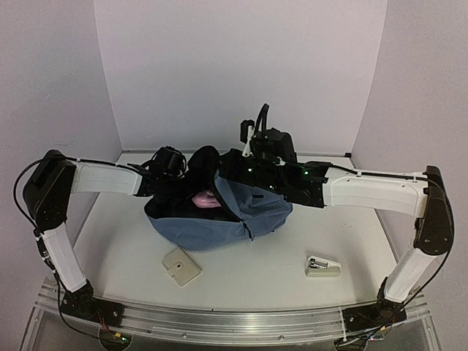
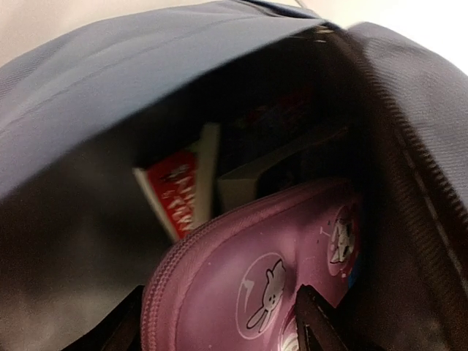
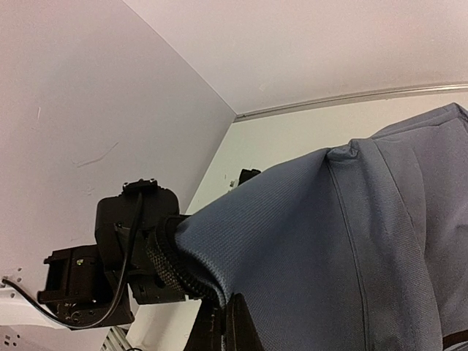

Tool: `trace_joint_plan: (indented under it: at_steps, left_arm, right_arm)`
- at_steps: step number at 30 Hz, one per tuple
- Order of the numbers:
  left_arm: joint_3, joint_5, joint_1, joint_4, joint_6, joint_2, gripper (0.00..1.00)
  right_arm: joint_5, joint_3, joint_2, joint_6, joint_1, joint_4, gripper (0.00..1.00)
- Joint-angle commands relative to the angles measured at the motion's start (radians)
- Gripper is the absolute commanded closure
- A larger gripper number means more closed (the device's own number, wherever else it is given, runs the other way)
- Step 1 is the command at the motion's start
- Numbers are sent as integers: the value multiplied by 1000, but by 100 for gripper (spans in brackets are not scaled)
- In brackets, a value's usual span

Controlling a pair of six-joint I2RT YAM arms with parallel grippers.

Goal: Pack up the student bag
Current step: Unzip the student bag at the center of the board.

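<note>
Left wrist: pink case [image 2: 241,285] in bag [image 2: 146,80]; left claw [image 2: 219,322] spread, right claw [image 3: 223,329] pinching bag.

The student bag [image 1: 219,230] is a slumped slate-blue backpack with black trim, lying mid table [image 1: 248,276], main zip open, mouth facing left.

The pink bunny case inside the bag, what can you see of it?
It is a pink pencil case with a zip along its curved edge and white cartoon bunnies in round patches. It lies inside the open slate-blue fabric backpack, in front of a red-and-white book. The left gripper has one dark jaw beside its edge, the other over its top; whether they squeeze it is unclear.
</note>
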Motion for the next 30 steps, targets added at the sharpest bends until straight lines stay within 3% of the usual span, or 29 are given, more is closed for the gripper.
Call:
trace_joint_plan:
  at_steps: [1,6,11,16,30]
  left_arm:
    - [96,24,-37,22,14,47,35]
    - [115,21,-46,5,23,68,34]
    - [62,-84,-46,-74,69,-36,23]
    - [7,-139,-46,-129,98,-125,19]
    - [63,-31,-55,-97,95,-15,39]
  right_arm:
    - [15,2,-74,-7,7,114,100]
    - [19,0,-77,-10,8,114,100]
    - [23,-3,-86,-16,7,114,100]
    - [25,-12,-87,-11,7,116,100]
    - [11,-16,-89,-6,7,124,100]
